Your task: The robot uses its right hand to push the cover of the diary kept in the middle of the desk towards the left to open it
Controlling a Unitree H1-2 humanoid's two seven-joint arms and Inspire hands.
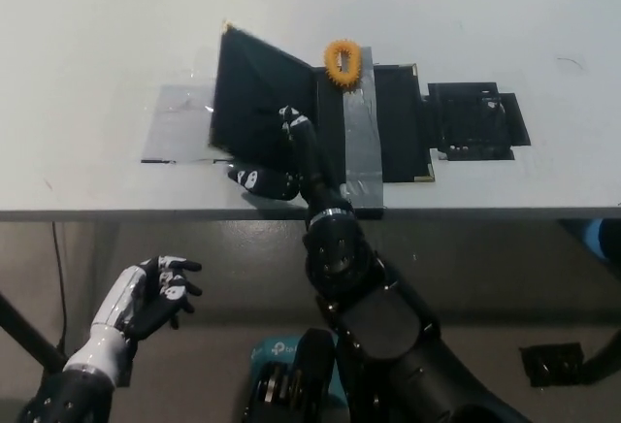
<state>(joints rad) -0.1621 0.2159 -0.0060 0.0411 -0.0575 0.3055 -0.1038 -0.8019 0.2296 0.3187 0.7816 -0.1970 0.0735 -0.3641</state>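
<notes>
The diary lies in the middle of the desk. Its black cover leans far over to the left, tilted low above a clear plastic sheet. My black right hand is open against the cover's inner face, its fingers spread out. A grey page strip shows beside the spine, and an orange ring sits at the diary's top edge. My white left hand rests below the desk edge at lower left, fingers loosely curled, holding nothing.
A black cut-out mat lies just right of the diary. The desk's front edge runs across the picture, with the floor below it. A teal box stands on the floor near my body.
</notes>
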